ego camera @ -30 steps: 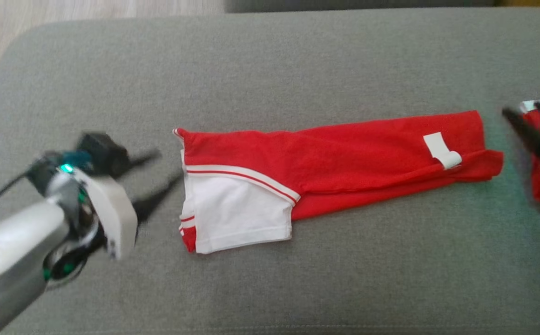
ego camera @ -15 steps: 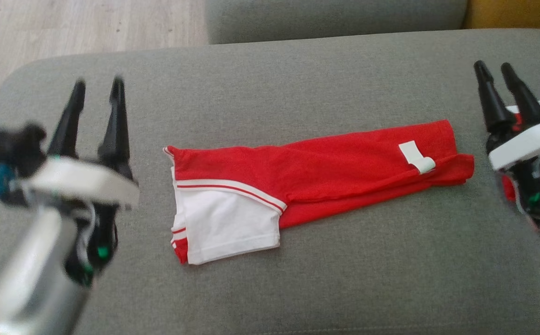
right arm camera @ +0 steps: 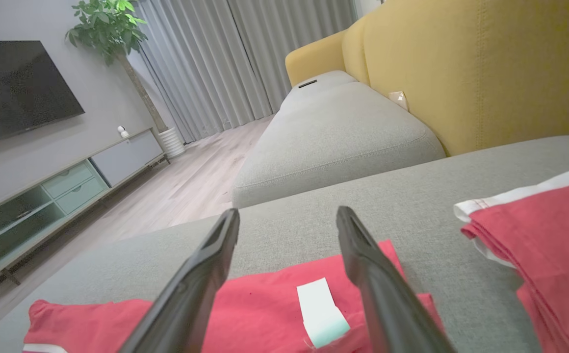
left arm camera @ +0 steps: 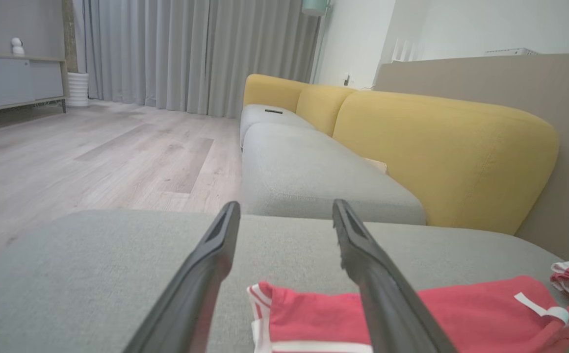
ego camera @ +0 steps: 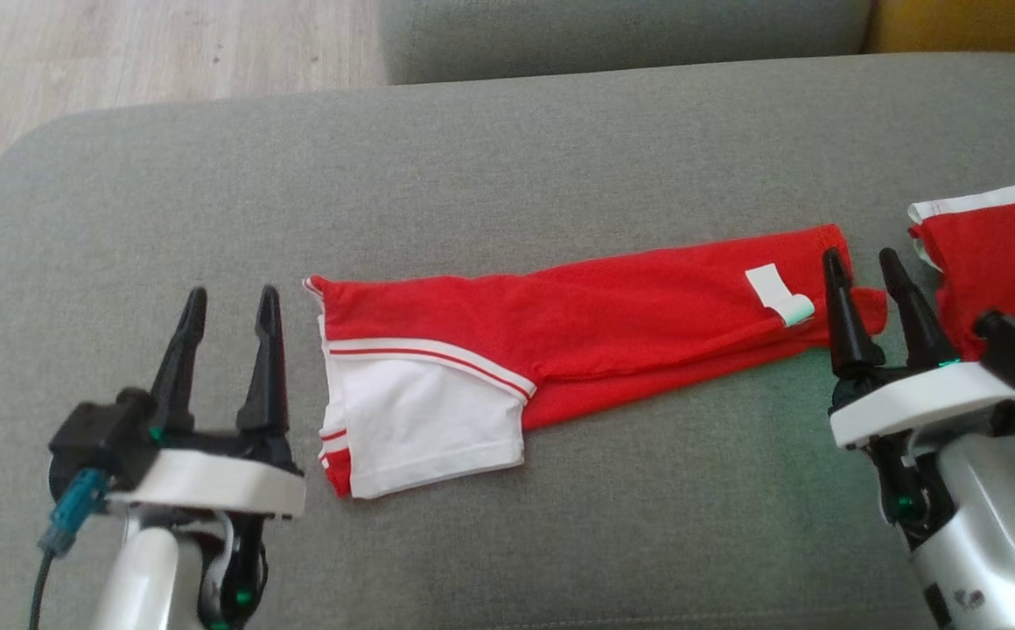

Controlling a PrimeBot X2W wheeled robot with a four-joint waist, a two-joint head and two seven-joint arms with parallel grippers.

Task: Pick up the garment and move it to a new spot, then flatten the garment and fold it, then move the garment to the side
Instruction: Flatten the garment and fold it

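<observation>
Lying folded in a long strip across the middle of the grey cushion (ego camera: 472,175), the garment (ego camera: 612,306) has the left gripper (ego camera: 233,293) just beside its white end and the right gripper (ego camera: 859,255) at its red end, both spread and empty.

Red garment (ego camera: 595,324) (white sleeve) lies folded long, flat.

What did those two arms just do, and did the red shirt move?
The left rose and turned, the right moved inward: the left tool now sits by the garment, at its white end, the right tool at its labelled end. Both open, nothing gripped. The garment kept its folded shape and place.
</observation>
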